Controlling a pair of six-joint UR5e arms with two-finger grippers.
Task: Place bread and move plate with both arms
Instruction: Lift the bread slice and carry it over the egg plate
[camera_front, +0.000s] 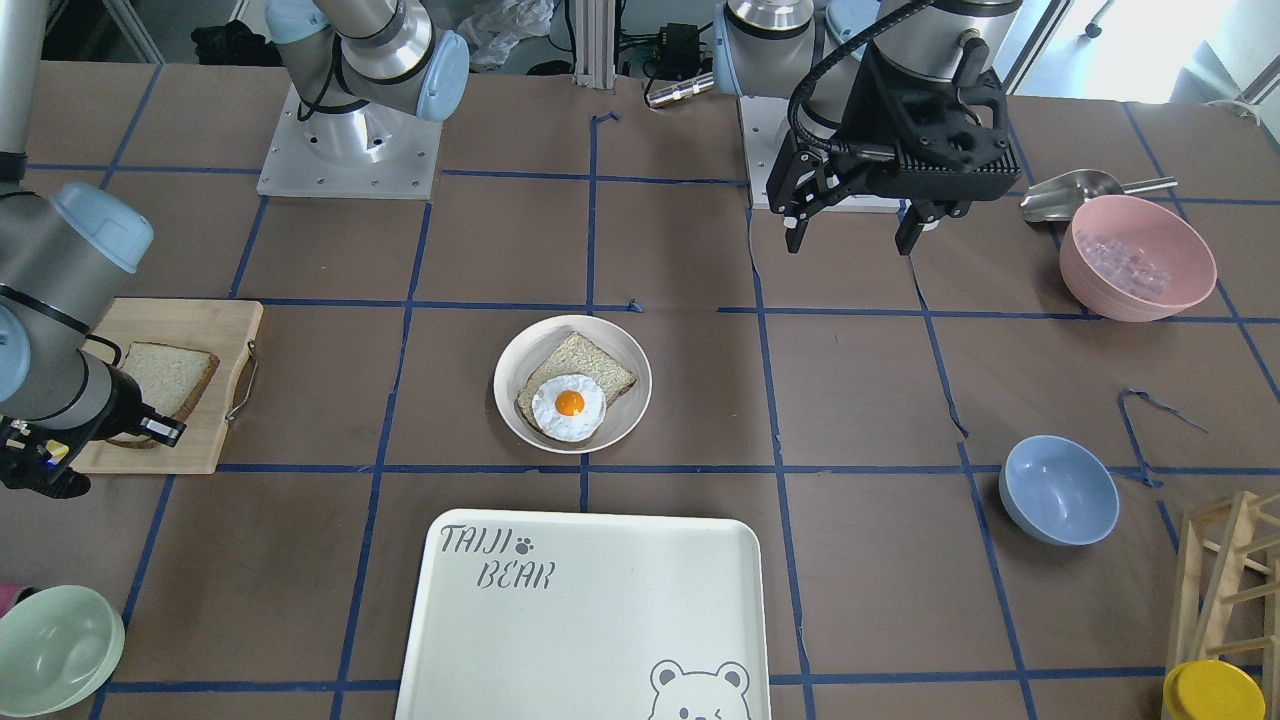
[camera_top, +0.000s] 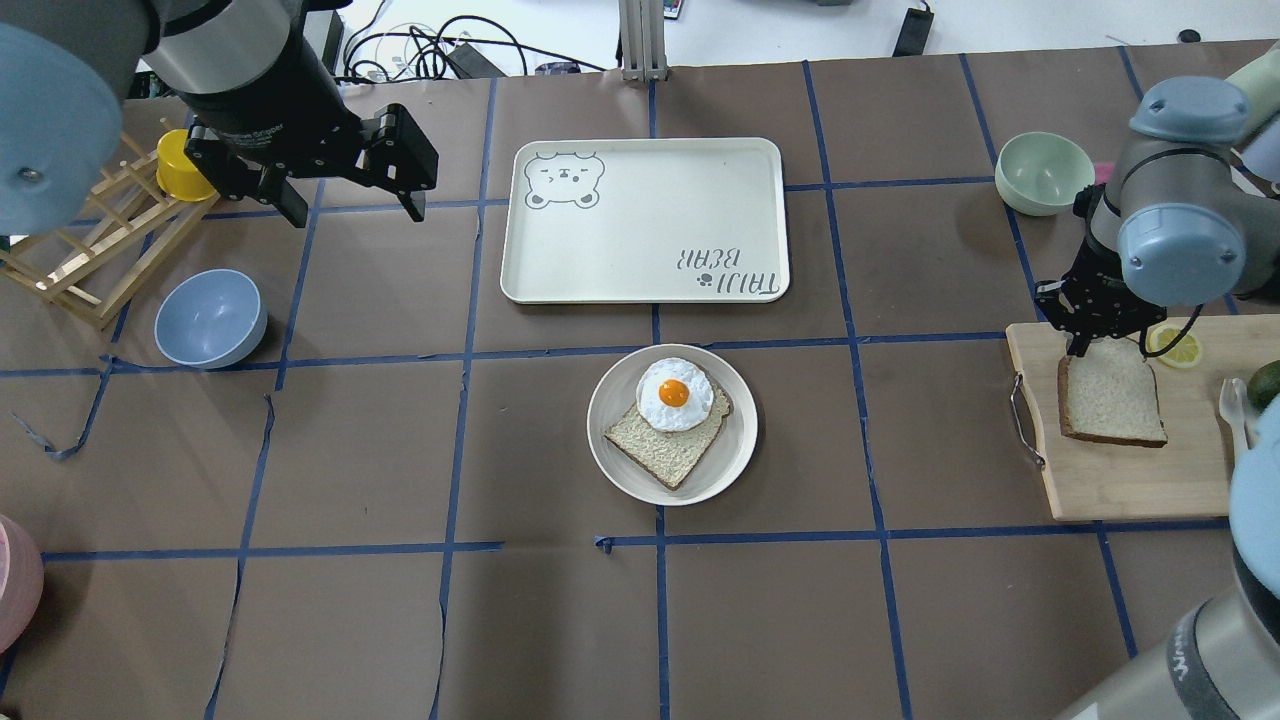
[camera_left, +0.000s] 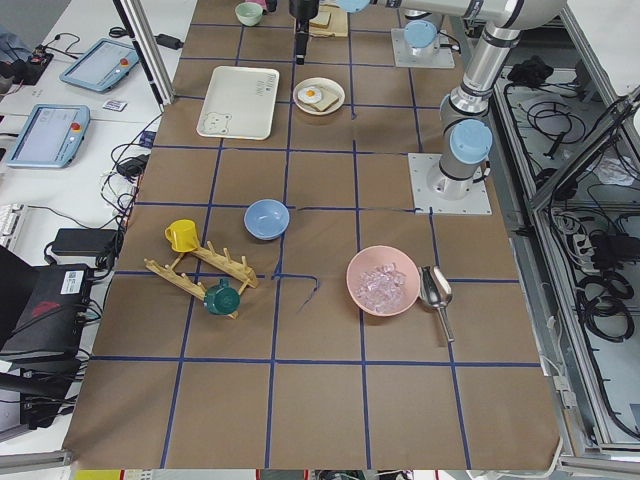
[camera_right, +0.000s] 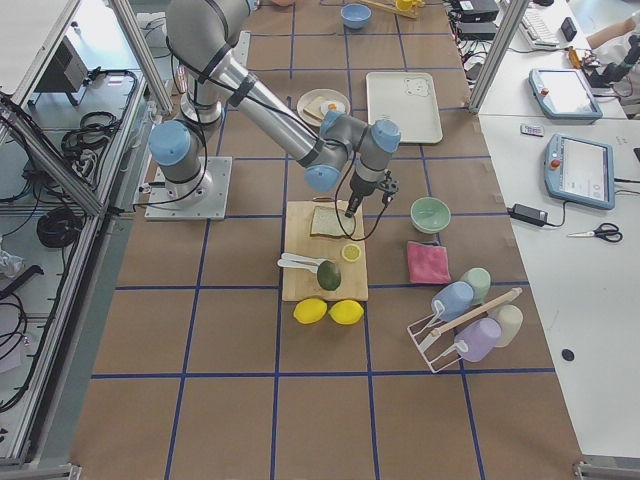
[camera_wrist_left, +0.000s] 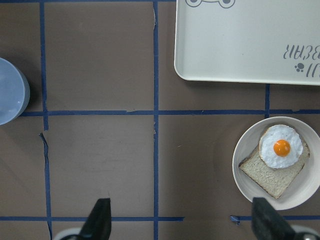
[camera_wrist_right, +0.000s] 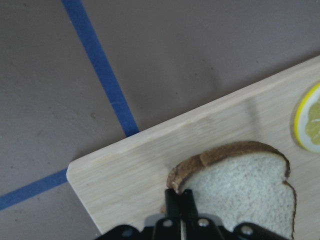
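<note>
The bread (camera_top: 1110, 400) lies on a wooden cutting board (camera_top: 1130, 480) at the table's right end; it also shows in the front view (camera_front: 165, 378) and the right wrist view (camera_wrist_right: 245, 185). My right gripper (camera_top: 1080, 345) is down at its far left corner, with the fingers (camera_wrist_right: 180, 202) pinched shut on the crust edge. The plate (camera_top: 740, 450) sits mid-table and holds a tanner slice with a fried egg (camera_top: 675, 395). My left gripper (camera_top: 350, 205) hangs open and empty, high over the left half, with the plate (camera_wrist_left: 310, 195) to its right.
A white bear-printed tray (camera_top: 650, 240) lies just beyond the plate. A blue bowl (camera_top: 210, 318) and a wooden rack (camera_top: 70, 260) are at the left. A green bowl (camera_top: 1045, 172) stands near the right arm. A lemon slice (camera_top: 1175, 347) lies on the board.
</note>
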